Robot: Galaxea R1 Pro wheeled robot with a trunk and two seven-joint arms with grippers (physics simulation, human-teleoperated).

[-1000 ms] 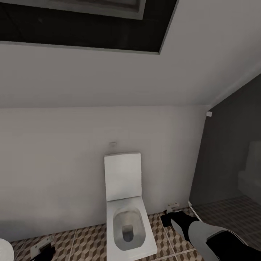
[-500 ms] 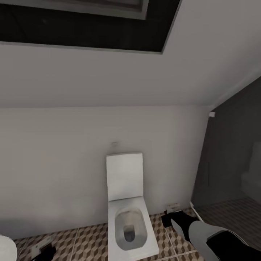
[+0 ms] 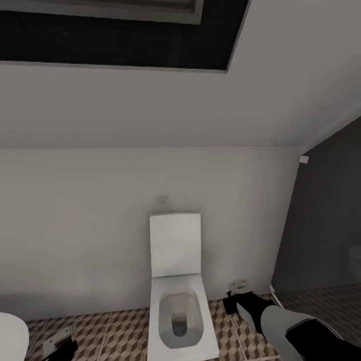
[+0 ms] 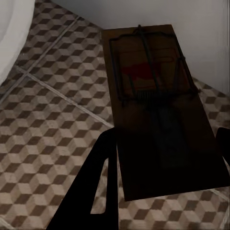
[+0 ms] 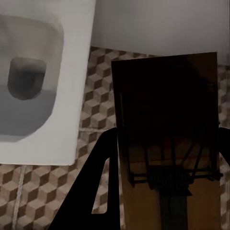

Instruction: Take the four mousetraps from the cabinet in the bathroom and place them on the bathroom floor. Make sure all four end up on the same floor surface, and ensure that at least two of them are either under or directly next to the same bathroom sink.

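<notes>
The left gripper (image 4: 163,158) is clamped on a trap (image 4: 153,96): the dark wooden board sits between its two black fingers (image 4: 96,177) and juts out ahead of them, wire bar and red patch showing on its face. In the head view this gripper (image 3: 62,346) hangs low over the floor (image 3: 115,331), and the pale end of its trap (image 3: 56,342) pokes out beside it. Below the left gripper lies cube-patterned tile, with a white curved rim (image 4: 9,38) off to one side of the fingers and the wall just past the trap's far end.

The right gripper (image 5: 165,158) is likewise closed on a second trap (image 5: 167,124), which is held between the fingers (image 5: 100,177) and reaches forward beyond them; its wire parts sit close to the gripper. From the head camera the right gripper (image 3: 235,302) is just beside the toilet (image 3: 178,301), near the wall, with the trap's light end (image 3: 238,286) sticking up from it. In the right wrist view the toilet bowl (image 5: 33,81) lies to one side of the fingers, close by, over the same tiled floor (image 5: 96,110).
</notes>
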